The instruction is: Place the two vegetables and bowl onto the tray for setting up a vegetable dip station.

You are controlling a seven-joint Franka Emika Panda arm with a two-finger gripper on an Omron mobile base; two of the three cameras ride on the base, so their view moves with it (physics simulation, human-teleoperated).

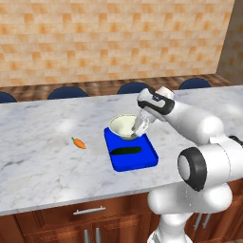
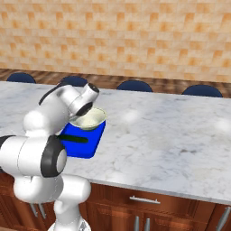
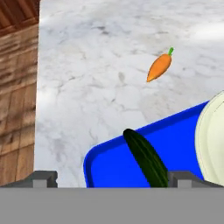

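The gripper (image 3: pixel 112 177) stands wide open and holds nothing; in the hand view its two finger tips sit far apart at the bottom, with the cucumber (image 3: pixel 146 158) running up between them. In the left base view the gripper (image 1: pixel 141 124) hangs over the far end of the tray (image 1: pixel 142 160), just above the bowl (image 1: pixel 122 127), and the wrist hides the bowl's right rim. From the right base view the arm covers the gripper itself and much of the tray (image 2: pixel 88 145); the bowl (image 2: pixel 90 119), a strip of cucumber (image 2: pixel 77 139) and the tray's right part show past it.

The cucumber (image 1: pixel 126 151) lies flat across the middle of the tray, with one end over the rim. The bowl sits at the tray's far end, and in the left base view its rim hangs over the tray's far edge; whether its base rests fully on the tray I cannot tell. The hand view shows only a cream arc of the bowl (image 3: pixel 211 140) at its right side, beside the cucumber.

The carrot (image 1: pixel 79 143) lies on the bare counter (image 1: pixel 38 142), well apart from the tray on its left, near the counter's middle. The hand view shows it (image 3: pixel 159 66) clearly, green top pointing away from the tray. Nothing stands between carrot and tray.

Blue chairs (image 1: pixel 67 92) line the counter's far edge, wood drawers (image 1: pixel 90 213) its near side.
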